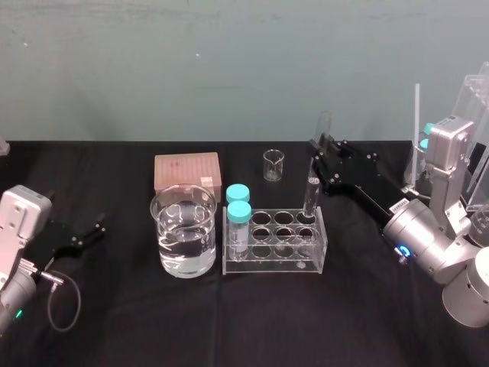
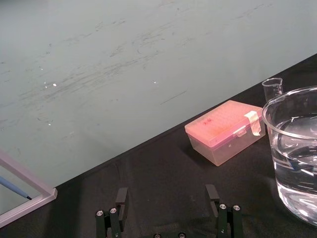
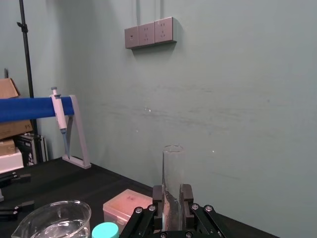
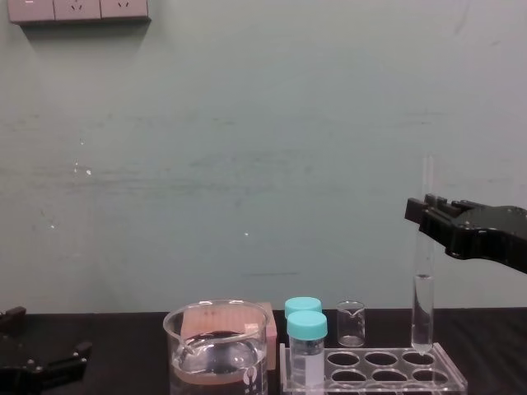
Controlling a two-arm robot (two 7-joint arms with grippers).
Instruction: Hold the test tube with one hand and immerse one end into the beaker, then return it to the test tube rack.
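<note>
The test tube (image 1: 312, 187) stands upright with my right gripper (image 1: 316, 159) shut on its upper part, both fingers (image 3: 158, 195) pressing its glass (image 3: 172, 171). In the chest view the test tube (image 4: 423, 288) has its lower end at the back right hole of the clear test tube rack (image 4: 375, 372), with the right gripper (image 4: 423, 216) well above the plate. The beaker (image 1: 183, 229), part full of water, stands left of the test tube rack (image 1: 275, 260). My left gripper (image 1: 85, 232) rests open at the table's left, apart from the beaker (image 2: 297, 148).
Two teal-capped vials (image 1: 238, 216) fill the rack's left end. A tiny beaker (image 1: 273, 164) and a pink box (image 1: 187, 172) sit behind. A pipette stand (image 1: 474, 145) rises behind the left arm. The black table in front of the rack is bare.
</note>
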